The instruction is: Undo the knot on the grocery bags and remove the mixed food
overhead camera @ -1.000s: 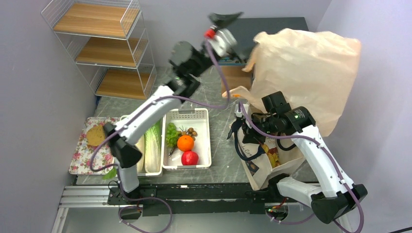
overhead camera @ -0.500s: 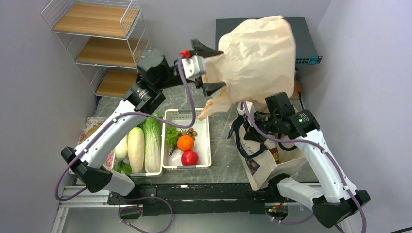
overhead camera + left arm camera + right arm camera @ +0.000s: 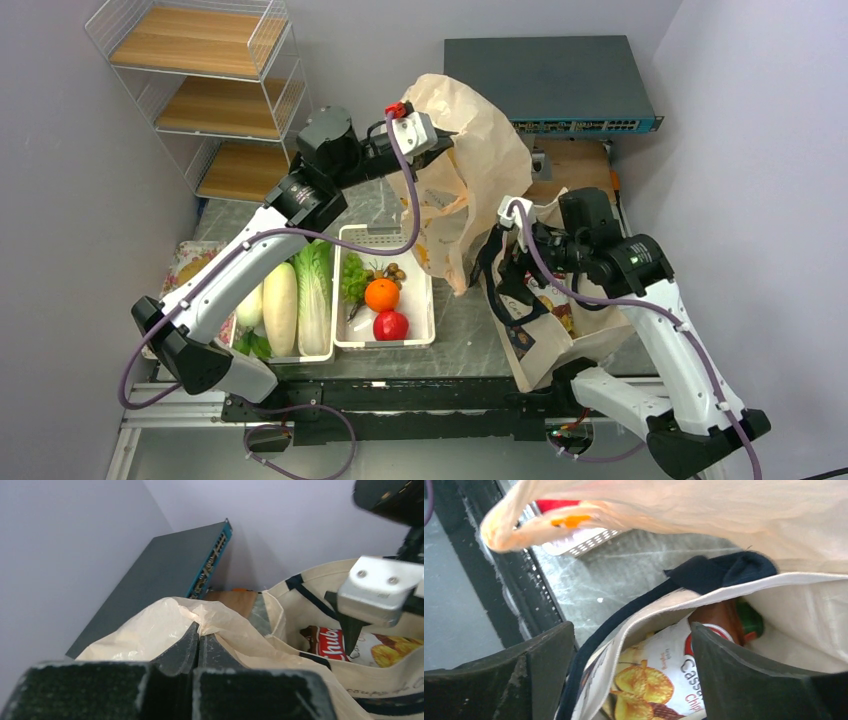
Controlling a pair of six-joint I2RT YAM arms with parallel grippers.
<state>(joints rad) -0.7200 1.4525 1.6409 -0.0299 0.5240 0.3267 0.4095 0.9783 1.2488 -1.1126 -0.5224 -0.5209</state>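
My left gripper (image 3: 437, 150) is shut on a bunched fold of the peach-beige plastic bag (image 3: 484, 176) and holds it up above the table, as the left wrist view shows (image 3: 200, 631). The bag hangs loose below it; I cannot make out a knot. My right gripper (image 3: 503, 270) is open, its fingers (image 3: 546, 652) on either side of the rim of the cream tote (image 3: 794, 605). Inside the tote lie a snack packet (image 3: 659, 675) and a green bottle (image 3: 751, 621). A navy strap (image 3: 719, 569) drapes over the rim.
Two white bins (image 3: 417, 240) at the near left hold cabbage (image 3: 313, 290), radishes (image 3: 278, 302), leafy herbs (image 3: 352, 278), nuts (image 3: 396, 270), an orange (image 3: 381, 294) and an apple (image 3: 390, 325). A floral tray (image 3: 175, 290), a wire shelf (image 3: 205, 90) and a dark switch box (image 3: 550, 75) stand around.
The plastic bag has swung from high on the right down to the middle. My left gripper has shut on it. My right gripper has opened over the tote.
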